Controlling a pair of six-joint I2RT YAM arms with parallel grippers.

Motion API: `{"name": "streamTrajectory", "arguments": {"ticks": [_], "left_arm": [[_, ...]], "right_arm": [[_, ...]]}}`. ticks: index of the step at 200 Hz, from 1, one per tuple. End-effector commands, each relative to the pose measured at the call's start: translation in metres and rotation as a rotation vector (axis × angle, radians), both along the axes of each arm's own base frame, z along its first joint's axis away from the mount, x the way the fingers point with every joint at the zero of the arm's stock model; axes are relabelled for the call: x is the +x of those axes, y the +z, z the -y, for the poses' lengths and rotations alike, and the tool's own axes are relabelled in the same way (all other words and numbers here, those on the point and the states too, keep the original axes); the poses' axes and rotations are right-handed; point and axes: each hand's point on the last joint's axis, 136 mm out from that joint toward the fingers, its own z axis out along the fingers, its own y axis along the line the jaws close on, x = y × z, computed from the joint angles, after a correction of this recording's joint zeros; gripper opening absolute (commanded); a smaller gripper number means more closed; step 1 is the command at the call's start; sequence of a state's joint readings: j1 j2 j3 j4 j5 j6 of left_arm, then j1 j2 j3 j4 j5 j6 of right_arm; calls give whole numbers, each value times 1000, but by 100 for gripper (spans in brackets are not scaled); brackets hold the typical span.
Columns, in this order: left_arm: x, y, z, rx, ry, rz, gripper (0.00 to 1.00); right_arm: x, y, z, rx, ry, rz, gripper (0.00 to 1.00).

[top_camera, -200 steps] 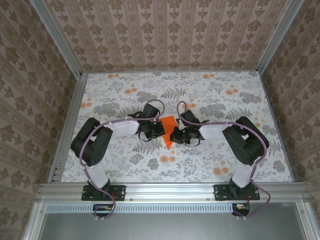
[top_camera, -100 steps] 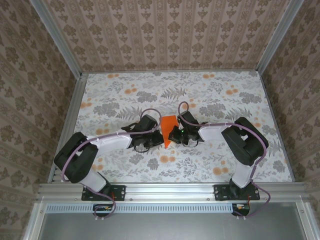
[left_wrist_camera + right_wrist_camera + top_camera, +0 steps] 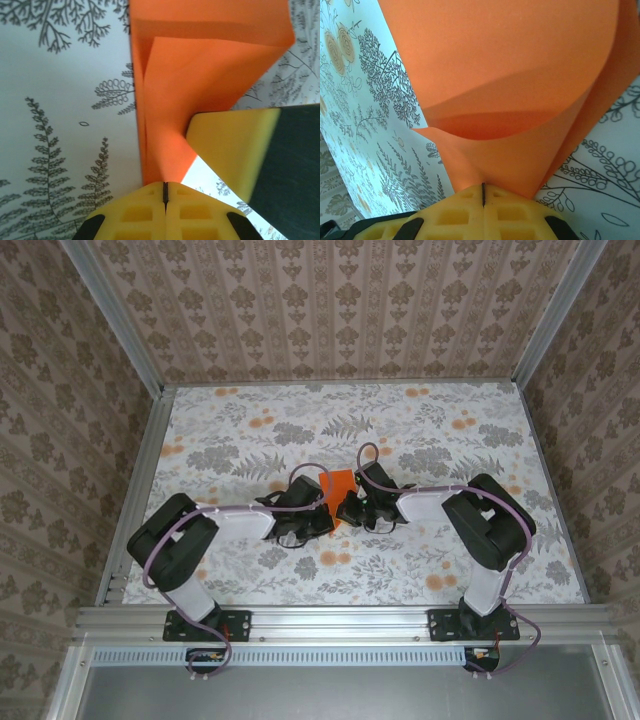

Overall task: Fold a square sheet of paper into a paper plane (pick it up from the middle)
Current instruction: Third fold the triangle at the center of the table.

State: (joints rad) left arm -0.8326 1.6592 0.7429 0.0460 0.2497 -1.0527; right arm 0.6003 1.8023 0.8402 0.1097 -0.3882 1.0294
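Note:
The square sheet of paper, bright orange and creased into folded layers, stands up off the table between my two grippers. In the left wrist view the paper shows a long crease and narrows down into my left gripper, which is shut on its lower end. A yellow finger of the other gripper presses in from the right. In the right wrist view the paper billows out in a curved layer from my right gripper, shut on its edge. From above, the left gripper and right gripper almost touch.
The table carries a floral cloth with grey ferns and small pale-orange blossoms. Patterned walls and aluminium rails enclose it on three sides. Both arms' elbows reach out toward the side rails.
My left arm swung low and out, then came back in, and its gripper shut on the paper's lower end. Less of the paper shows from above. The right gripper kept its grip.

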Motion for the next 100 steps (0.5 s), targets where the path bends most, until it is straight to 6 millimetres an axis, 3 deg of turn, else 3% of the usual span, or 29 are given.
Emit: {"name": "streamTrajectory", "arguments": {"ticks": [1, 23, 100], "left_arm": [[9, 10, 15, -45, 0, 14, 2], [8, 8, 16, -40, -2, 7, 1], [-13, -22, -16, 151, 15, -130, 1]], "right_arm": [[-5, -12, 4, -21, -21, -26, 3], [-5, -11, 2, -8, -15, -26, 3], [-1, -1, -5, 18, 104, 21, 3]]}}
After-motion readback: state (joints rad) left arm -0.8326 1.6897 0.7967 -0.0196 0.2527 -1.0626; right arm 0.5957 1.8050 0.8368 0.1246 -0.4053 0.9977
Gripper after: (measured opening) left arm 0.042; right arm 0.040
